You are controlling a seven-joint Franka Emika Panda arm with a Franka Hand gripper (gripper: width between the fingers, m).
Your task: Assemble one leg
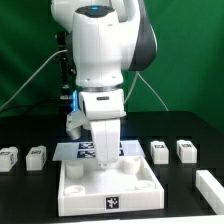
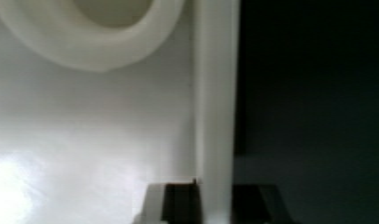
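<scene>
Small white legs with marker tags lie on the black table: two at the exterior view's left (image 1: 8,157) (image 1: 35,155) and two at its right (image 1: 159,150) (image 1: 185,149). None is held. My gripper (image 1: 101,163) is lowered onto the back rim of the wide white tray-like panel (image 1: 140,190). In the wrist view my gripper (image 2: 214,190) straddles the panel's thin upright rim (image 2: 214,100). One dark finger (image 2: 177,203) presses each side of it. A round corner hole (image 2: 115,20) of the panel shows ahead.
The marker board (image 1: 70,150) lies just behind the panel. Another white block (image 1: 210,184) sits at the front of the exterior view's right, partly cut off. A green backdrop and cables stand behind the arm.
</scene>
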